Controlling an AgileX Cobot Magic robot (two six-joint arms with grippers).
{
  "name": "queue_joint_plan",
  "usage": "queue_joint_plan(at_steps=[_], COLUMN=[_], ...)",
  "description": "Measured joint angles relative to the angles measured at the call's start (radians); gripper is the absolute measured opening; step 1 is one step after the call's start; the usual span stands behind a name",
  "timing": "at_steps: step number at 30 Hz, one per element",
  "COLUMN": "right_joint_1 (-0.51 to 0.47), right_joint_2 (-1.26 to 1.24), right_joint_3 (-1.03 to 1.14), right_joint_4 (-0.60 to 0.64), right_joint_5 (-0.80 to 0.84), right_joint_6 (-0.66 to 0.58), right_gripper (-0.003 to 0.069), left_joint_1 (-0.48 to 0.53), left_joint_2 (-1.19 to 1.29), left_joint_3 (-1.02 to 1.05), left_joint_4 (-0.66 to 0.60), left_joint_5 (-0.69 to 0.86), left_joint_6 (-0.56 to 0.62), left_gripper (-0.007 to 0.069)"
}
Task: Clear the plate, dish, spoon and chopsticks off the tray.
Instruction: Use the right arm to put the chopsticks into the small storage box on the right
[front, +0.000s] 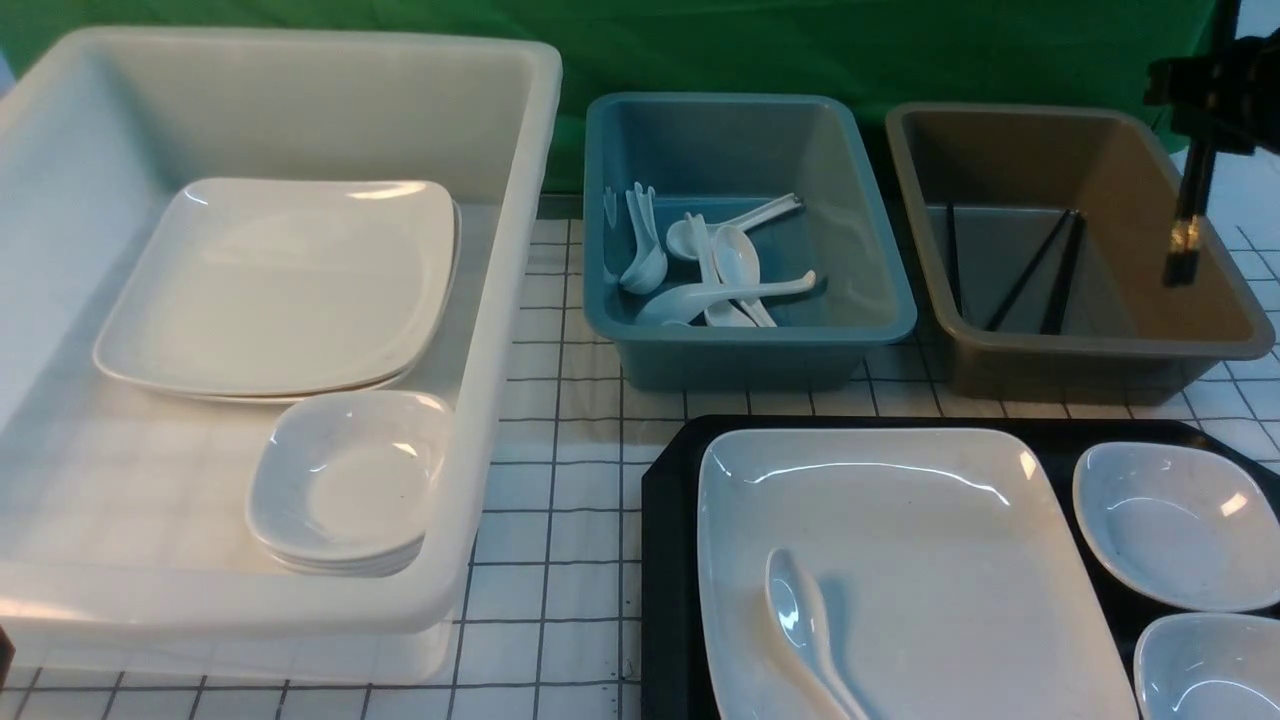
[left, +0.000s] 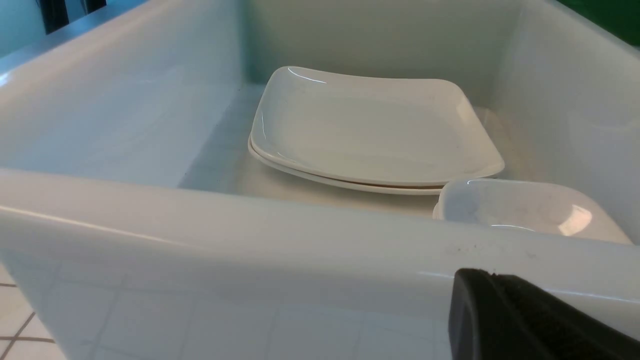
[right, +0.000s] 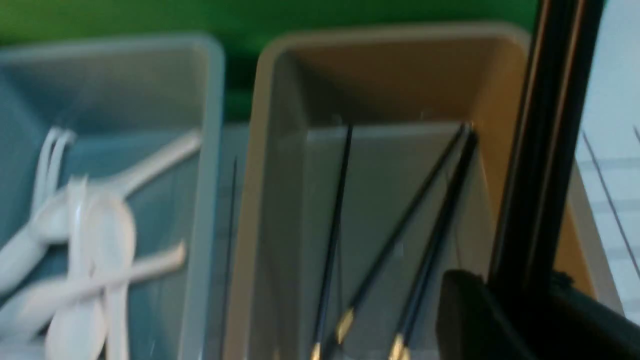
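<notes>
The black tray (front: 668, 520) sits at the front right. It carries the large white plate (front: 920, 540), with the white spoon (front: 812, 630) lying on the plate's near left. Two small white dishes (front: 1165, 525) (front: 1210, 665) stand on the tray to the right of the plate. My right gripper (front: 1215, 95) (right: 520, 287) is high at the far right, shut on the black chopsticks (front: 1188, 225) (right: 550, 125). They hang down over the right end of the brown bin (front: 1100, 348). My left gripper (left: 477, 280) is shut and empty, close outside the white tub's near wall.
A big white tub (front: 505, 300) on the left holds stacked plates (front: 280, 285) and stacked small dishes (front: 350, 480). The blue bin (front: 750, 335) holds several white spoons (front: 700, 270). Other black chopsticks (front: 1030, 270) lie inside the brown bin. A green backdrop closes the far side.
</notes>
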Motion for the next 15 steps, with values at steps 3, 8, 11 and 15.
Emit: queue_joint_plan(at_steps=[3, 8, 11, 15], right_joint_1=[-0.001, -0.001, -0.001, -0.001], right_joint_2=[0.114, 0.25, 0.328, 0.352], right_joint_3=[0.0, -0.001, -0.001, -0.001], right_joint_4=[0.0, 0.0, 0.0, 0.0], right_joint_5=[-0.172, -0.299, -0.29, -0.157], right_joint_6=[0.011, 0.095, 0.161, 0.23], right_gripper=[0.0167, 0.0218, 0.0309, 0.0347], left_joint_1=[0.0, 0.0, 0.0, 0.0], left_joint_2=[0.0, 0.0, 0.0, 0.0], left_joint_3=[0.0, 0.0, 0.0, 0.0], left_joint_4=[0.0, 0.0, 0.0, 0.0], left_joint_5=[0.0, 0.0, 0.0, 0.0], left_joint_6=[0.0, 0.0, 0.0, 0.0], left_gripper=[0.0021, 0.0021, 0.0021, 0.0021])
